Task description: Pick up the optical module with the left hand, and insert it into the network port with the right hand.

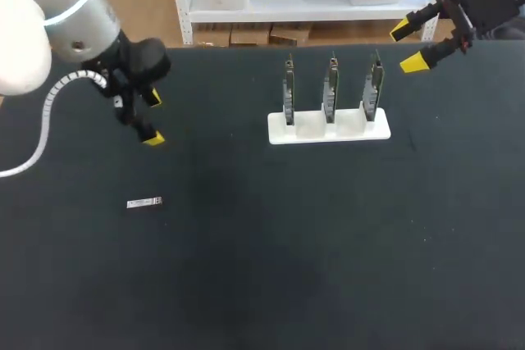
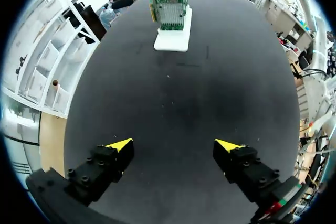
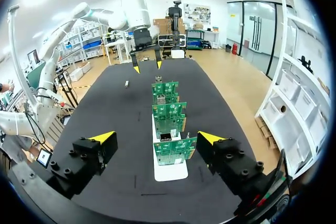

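A small silver optical module (image 1: 144, 202) lies flat on the black table at the left, a short way nearer than my left gripper (image 1: 153, 118), which hangs open above the table with nothing between its fingers. Three green network cards (image 1: 331, 88) stand upright in a white holder (image 1: 328, 130) at the middle back. My right gripper (image 1: 413, 46) is open at the back right, beside the rightmost card. In the right wrist view the cards (image 3: 169, 124) stand in a row ahead of the open gripper (image 3: 157, 138), with the module (image 3: 126, 83) and my left gripper (image 3: 147, 68) far beyond. In the left wrist view the open gripper (image 2: 174, 144) faces the cards (image 2: 170, 3); the module is hidden.
The black table (image 1: 271, 252) is bare around the module and in front of the holder. Its back edge runs just behind the cards.
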You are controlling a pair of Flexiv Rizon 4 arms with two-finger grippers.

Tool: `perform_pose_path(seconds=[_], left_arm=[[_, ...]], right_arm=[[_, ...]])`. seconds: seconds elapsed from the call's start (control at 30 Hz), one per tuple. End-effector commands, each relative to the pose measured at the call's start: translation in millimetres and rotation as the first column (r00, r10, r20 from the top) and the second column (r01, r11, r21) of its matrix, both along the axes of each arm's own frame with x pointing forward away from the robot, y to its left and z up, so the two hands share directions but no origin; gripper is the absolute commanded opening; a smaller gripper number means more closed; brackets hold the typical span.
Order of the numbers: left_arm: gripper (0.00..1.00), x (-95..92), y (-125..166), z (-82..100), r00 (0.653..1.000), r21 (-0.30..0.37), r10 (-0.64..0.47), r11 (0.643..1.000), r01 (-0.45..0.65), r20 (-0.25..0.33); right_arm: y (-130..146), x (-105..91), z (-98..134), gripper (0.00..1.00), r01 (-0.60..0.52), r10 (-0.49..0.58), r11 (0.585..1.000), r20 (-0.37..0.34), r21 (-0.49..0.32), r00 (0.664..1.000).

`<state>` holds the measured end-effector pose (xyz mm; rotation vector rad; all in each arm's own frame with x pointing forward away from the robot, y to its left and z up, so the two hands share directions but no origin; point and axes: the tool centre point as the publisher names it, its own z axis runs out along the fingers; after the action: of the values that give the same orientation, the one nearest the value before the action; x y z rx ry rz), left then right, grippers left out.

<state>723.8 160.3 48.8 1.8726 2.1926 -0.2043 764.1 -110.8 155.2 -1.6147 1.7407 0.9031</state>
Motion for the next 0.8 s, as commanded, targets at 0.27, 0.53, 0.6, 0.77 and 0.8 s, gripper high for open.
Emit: perform_pose_path(seconds=[0.27,0.53,0.6,0.77,0.8], left_arm=[[1.0,1.1,8.9,6.6,0.998,-0.076,0.04,0.996,-0.036,0.051],[1.0,1.1,8.9,6.6,0.998,-0.076,0.04,0.996,-0.036,0.051],[1.0,1.1,8.9,6.6,0.998,-0.076,0.04,0.996,-0.036,0.051],[1.0,-0.1,-11.6,21.6,0.996,-0.006,0.027,1.0,-0.027,0.083],[1.0,-4.3,-16.1,29.6,0.99,-0.019,0.007,1.0,-0.005,0.139]], right_arm=[[0.5,-1.8,0.2,1.0,0.004,-0.004,1.0,0.003,-0.001,1.0],[0.5,-1.8,0.2,1.0,0.004,-0.004,1.0,0.003,-0.001,1.0],[0.5,-1.8,0.2,1.0,0.004,-0.004,1.0,0.003,-0.001,1.0],[0.5,-1.8,0.2,1.0,0.004,-0.004,1.0,0.003,-0.001,1.0],[0.5,-1.8,0.2,1.0,0.004,-0.004,1.0,0.003,-0.001,1.0]])
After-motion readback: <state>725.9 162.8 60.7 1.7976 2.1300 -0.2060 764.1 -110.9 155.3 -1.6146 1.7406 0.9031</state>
